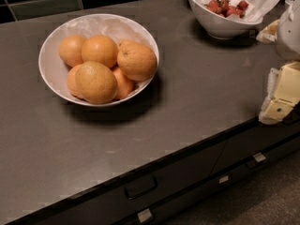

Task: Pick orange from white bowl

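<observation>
The white bowl (51, 62) is wide and shallow and stands on the dark counter at the left. It holds several oranges. The orange (138, 61), large and deep orange with a puckered stem dimple, lies at the bowl's right rim on top of the others. A paler yellowish orange (96, 82) lies at the front, and smaller smooth oranges (99, 49) lie behind. My gripper (282, 95), cream and white, is at the frame's right edge over the counter's front corner, well to the right of the bowl and apart from it.
A deeper white bowl (220, 25) lined with paper and holding red berries stands at the back right. The counter's front edge (154, 161) runs diagonally, with dark drawers and handles (140, 187) below. Dark tiles (47, 3) back the counter.
</observation>
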`<state>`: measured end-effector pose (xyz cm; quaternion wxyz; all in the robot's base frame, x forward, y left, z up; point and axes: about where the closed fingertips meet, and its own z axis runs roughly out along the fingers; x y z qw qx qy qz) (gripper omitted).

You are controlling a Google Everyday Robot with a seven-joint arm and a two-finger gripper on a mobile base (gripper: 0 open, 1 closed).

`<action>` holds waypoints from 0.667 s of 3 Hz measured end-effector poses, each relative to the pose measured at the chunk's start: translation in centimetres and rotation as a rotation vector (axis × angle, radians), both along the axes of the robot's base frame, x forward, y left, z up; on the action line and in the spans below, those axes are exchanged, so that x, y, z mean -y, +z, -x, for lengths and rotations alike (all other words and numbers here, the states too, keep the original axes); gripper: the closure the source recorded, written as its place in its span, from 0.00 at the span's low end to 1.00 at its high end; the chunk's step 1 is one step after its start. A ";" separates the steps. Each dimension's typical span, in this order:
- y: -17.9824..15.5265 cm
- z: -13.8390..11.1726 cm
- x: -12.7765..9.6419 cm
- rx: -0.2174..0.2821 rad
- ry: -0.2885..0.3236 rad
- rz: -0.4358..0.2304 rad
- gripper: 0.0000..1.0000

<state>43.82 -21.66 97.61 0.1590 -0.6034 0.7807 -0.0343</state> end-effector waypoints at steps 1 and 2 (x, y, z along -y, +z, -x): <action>0.2 -0.4 -0.3 0.013 0.007 -0.012 0.00; 0.0 -2.1 -1.9 0.023 0.042 -0.048 0.00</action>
